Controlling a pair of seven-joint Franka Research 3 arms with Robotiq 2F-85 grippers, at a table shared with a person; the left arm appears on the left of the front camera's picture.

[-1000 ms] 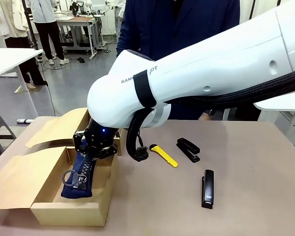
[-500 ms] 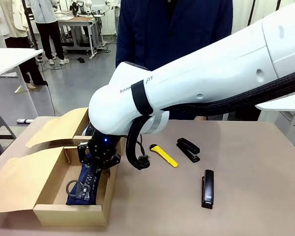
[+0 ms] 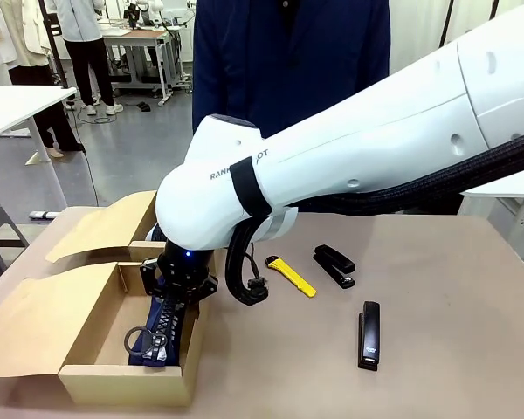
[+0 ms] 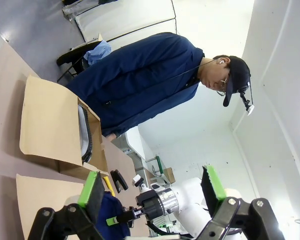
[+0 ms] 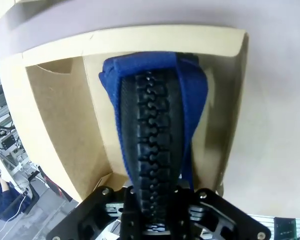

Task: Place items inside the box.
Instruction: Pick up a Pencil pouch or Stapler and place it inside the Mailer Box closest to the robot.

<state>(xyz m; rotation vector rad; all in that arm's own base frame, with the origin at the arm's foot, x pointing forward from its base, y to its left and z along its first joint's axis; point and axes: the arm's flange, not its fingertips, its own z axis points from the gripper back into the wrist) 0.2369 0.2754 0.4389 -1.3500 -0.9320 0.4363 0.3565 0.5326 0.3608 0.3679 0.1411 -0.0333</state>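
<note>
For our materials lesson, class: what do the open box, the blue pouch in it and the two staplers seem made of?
Box: plain brown cardboard, matte, with creased flaps.
Pouch: soft blue fabric, dull, with a chunky black zip, probably plastic.
Staplers: black, slightly glossy shells, plastic or painted metal; the look leaves it open.

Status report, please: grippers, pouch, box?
Left gripper open, empty. Right gripper at navy zip pencil pouch, grip unclear. Pouch slanted, lower end inside long brown cardboard box. Yellow utility knife, two black staplers outside on table.
</note>
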